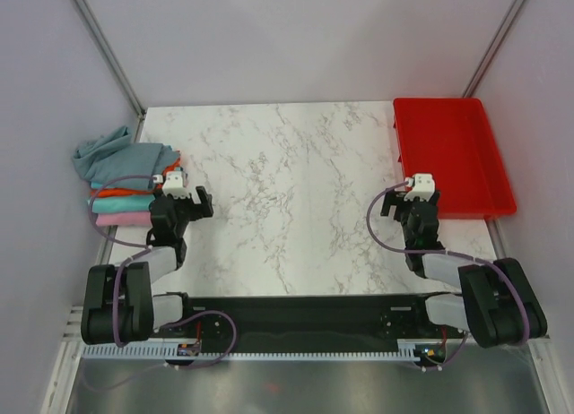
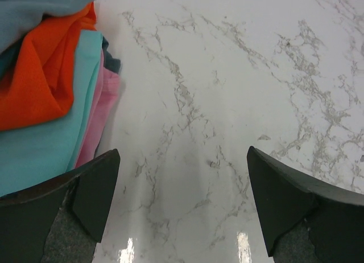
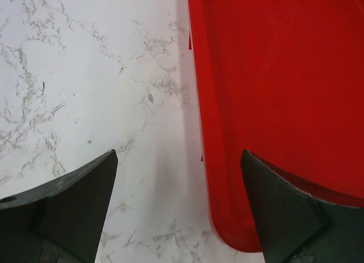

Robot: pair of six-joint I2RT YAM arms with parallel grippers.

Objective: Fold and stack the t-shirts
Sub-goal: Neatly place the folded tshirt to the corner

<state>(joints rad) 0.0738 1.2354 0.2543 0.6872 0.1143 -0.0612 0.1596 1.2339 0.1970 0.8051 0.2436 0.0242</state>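
A pile of t-shirts lies at the table's left edge: a slate grey-blue shirt (image 1: 117,154) crumpled on top, then orange (image 1: 121,194), teal (image 1: 121,204) and pink (image 1: 121,219) folded layers. In the left wrist view the orange (image 2: 42,75), teal (image 2: 51,138) and pink (image 2: 102,112) shirts show at the upper left. My left gripper (image 1: 190,202) is open and empty just right of the pile; its fingers (image 2: 96,194) hang over bare marble. My right gripper (image 1: 413,203) is open and empty beside the tray.
A red plastic tray (image 1: 453,154) sits at the back right of the marble table (image 1: 287,199); its near left corner (image 3: 227,229) lies between my right fingers. Grey walls close in the sides.
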